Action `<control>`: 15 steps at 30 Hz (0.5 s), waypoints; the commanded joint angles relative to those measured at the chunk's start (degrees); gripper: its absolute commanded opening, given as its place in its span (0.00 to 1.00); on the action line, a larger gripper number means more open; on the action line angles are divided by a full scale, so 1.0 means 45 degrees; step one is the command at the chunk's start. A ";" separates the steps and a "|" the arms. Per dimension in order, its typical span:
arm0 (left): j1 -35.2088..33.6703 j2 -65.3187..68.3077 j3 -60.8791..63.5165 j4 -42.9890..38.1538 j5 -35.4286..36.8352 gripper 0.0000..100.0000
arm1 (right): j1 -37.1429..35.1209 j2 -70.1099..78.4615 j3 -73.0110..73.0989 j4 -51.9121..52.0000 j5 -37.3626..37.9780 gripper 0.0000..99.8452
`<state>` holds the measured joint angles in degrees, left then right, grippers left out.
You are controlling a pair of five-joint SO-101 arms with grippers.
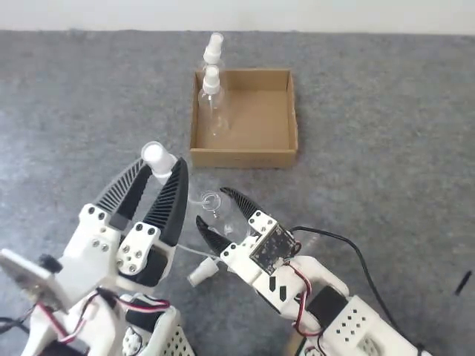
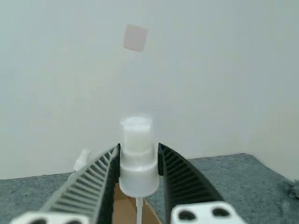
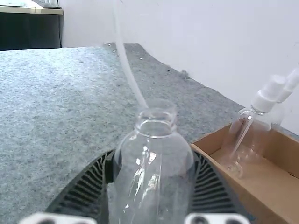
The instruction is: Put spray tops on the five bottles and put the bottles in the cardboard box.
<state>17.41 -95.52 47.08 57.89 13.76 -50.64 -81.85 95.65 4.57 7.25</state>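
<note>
— How many bottles?
— Three. A capped bottle (image 1: 213,104) stands in the cardboard box (image 1: 252,119), and a second capped bottle (image 1: 214,52) stands at its far edge. The right claw (image 1: 211,205) is closed around the open bottle (image 3: 152,172).
— And spray tops?
— Four: two fitted, a loose spray top (image 1: 202,273) lying on the table (image 1: 386,148), and a held spray top (image 2: 138,158) pinched in the left claw (image 1: 160,165), its tube at the open bottle's mouth.

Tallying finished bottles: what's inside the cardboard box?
One capped bottle stands inside the cardboard box. It covers a second bottle's base, so whether that one is inside is unclear.
</note>
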 commanded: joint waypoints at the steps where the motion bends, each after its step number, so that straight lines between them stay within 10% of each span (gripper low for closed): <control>1: 0.0059 0.0020 0.0283 -0.0371 -0.0098 0.01 | -0.0107 -0.0147 0.0254 -0.0264 0.0117 0.07; 15: 0.0059 0.0020 0.3370 -0.2364 -0.0020 0.01 | -0.0088 -0.0264 0.0254 -0.0264 0.0117 0.07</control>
<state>17.41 -95.52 61.14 50.33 13.76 -50.73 -81.85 95.65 4.57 7.25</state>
